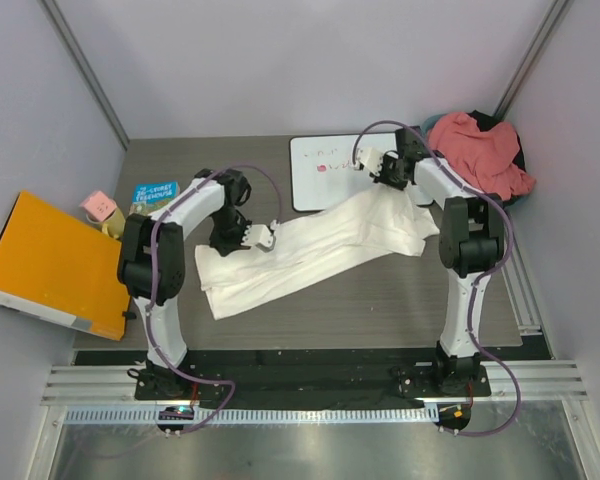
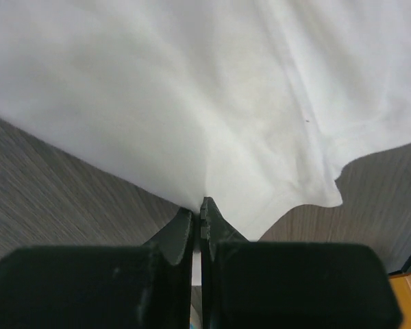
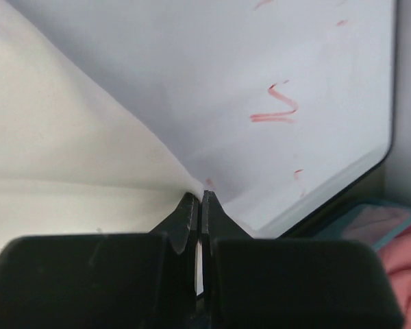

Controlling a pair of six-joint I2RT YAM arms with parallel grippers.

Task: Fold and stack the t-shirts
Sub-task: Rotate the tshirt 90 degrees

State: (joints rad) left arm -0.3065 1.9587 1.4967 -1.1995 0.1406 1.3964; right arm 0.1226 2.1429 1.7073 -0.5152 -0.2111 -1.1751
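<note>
White t-shirt [image 1: 310,250]: plain, wrinkled, pulled into a long diagonal band across the bench [image 1: 380,320], running from near-left to far-right. Its near-left part was bunched and doubled over on itself. The far-right end overlapped the near-right corner of the whiteboard [image 1: 325,165]. The left wrist view showed a stitched hem and a curved cloth corner lying on the wood just past the fingertips.

Left claw [image 1: 267,238] was clenched on the shirt's far edge, toward its left end. Its fingers were pinched together with cloth drawn to a point at the tips, and bench wood showed on both sides.

Right claw [image 1: 383,172] was clenched on the shirt's far-right end, above the whiteboard. Its tips met right at the cloth edge, with the board's red marks just beyond.

The shirt spanned between the two claws.

Salmon t-shirt [image 1: 480,150] was a crumpled heap at the far-right corner, just right of the right arm and touching neither claw.
</note>
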